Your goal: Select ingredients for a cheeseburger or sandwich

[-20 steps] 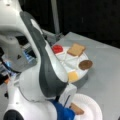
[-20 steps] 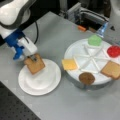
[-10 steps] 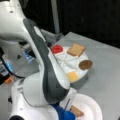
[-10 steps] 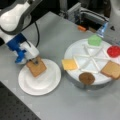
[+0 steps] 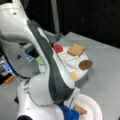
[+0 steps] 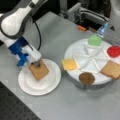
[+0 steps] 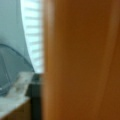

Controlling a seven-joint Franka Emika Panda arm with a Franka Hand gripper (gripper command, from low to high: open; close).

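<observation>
Toast first: tan-brown toy toast square (image 6: 38, 70) is held tilted just above the white paper plate (image 6: 51, 83), near left of the scene, slightly left of plate centre. Looks light, stiff, thin; probably best pinched across opposite edges, since the flat top gives little to hold.

Gripper (image 6: 37, 63) sits at the toast's far edge, fingertips touching it. The fingers are clamped on the piece. Wrist view is filled with orange-brown surface, so the toast is right at the fingers. Blue-and-white wrist housing (image 6: 18, 51) stands just left of it.

Farther right, white round sectioned tray (image 6: 86, 56) carries the remaining ingredients: yellow cheese square (image 6: 69, 64) at its left rim, dark brown patty disc (image 6: 86, 78) on the near rim, second tan toast square (image 6: 112, 69) at right, green lettuce piece (image 6: 94, 40) far side, red tomato round (image 6: 114, 51) far right. All apart, one per section.

Only the one toast is over the plate; nothing is stacked on it.
</observation>
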